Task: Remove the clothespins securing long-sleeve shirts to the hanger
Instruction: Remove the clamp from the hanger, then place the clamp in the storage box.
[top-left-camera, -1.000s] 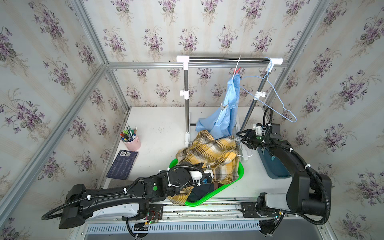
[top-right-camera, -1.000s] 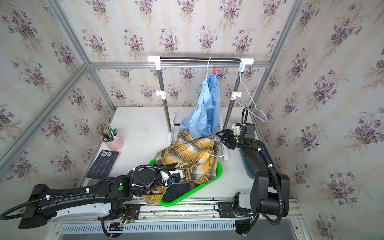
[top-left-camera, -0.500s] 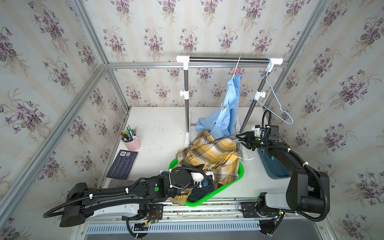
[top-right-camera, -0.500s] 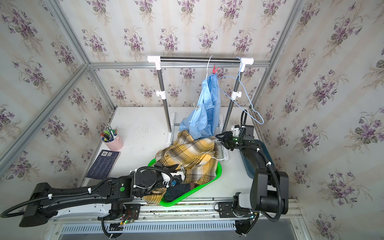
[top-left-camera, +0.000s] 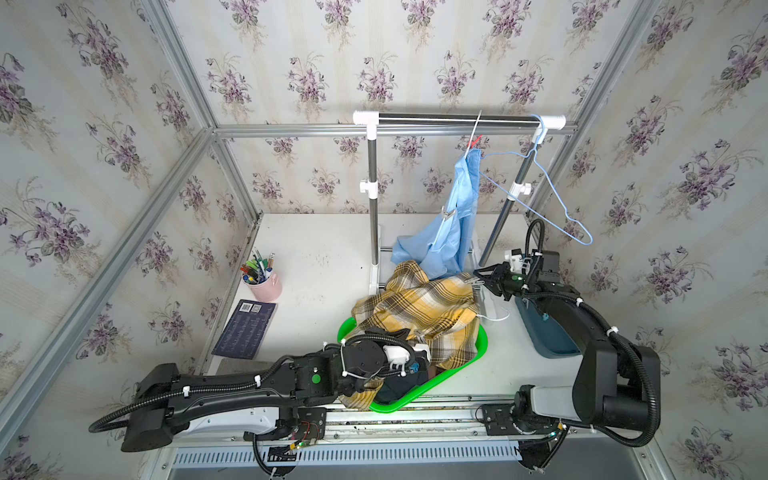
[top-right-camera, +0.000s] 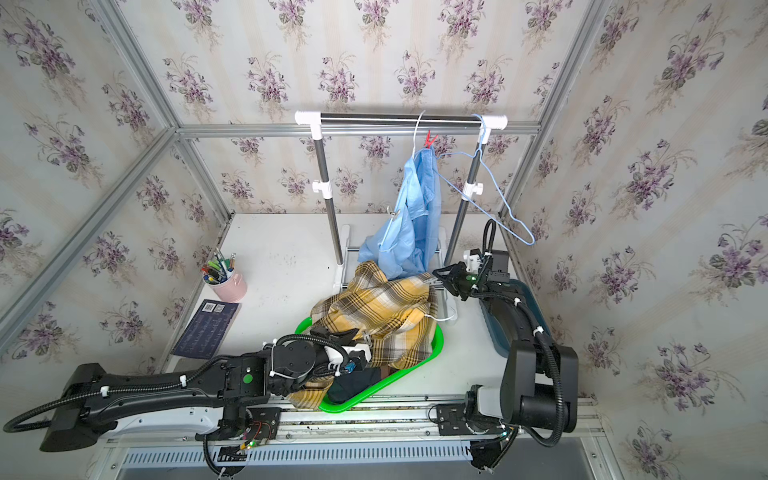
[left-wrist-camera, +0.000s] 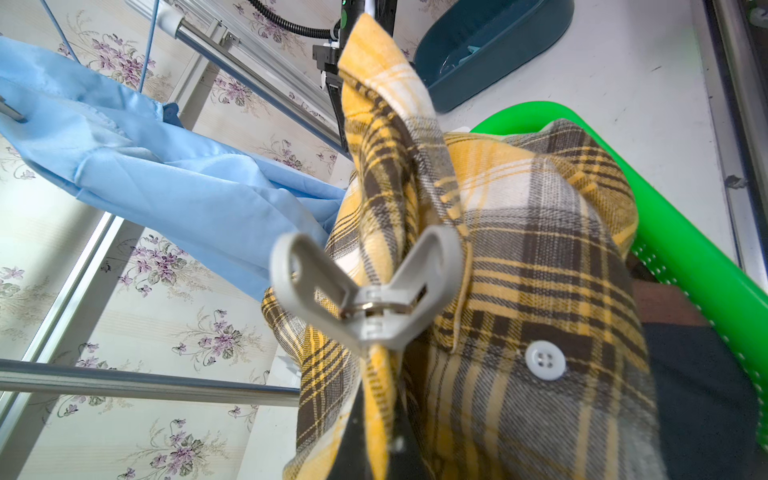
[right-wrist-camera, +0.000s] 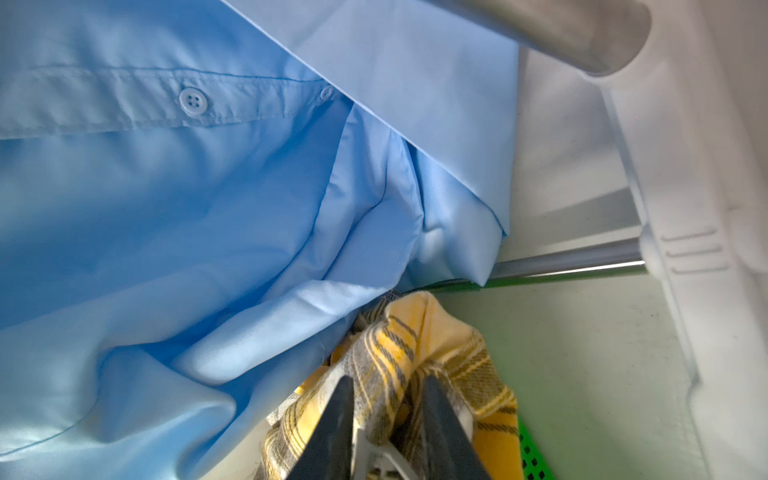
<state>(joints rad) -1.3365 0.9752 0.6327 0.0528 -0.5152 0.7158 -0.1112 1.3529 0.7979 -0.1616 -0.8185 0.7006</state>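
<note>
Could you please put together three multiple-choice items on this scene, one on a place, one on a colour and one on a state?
1. Where is the empty blue wire hanger?
A. on the clothes rail
B. on the floor
C. on a wall hook

2. What colour is the clothespin at the top of the light blue shirt?
A. grey
B. red
C. green

3. How is the plaid shirt?
A. hanging from the clothes rail
B. heaped over the green basket
C. neatly folded

Answers: 1 A, its hook sits over the rail; 2 B, a red clip pinches the shirt's top edge; 3 B, it lies bunched across the basket's rim.
</note>
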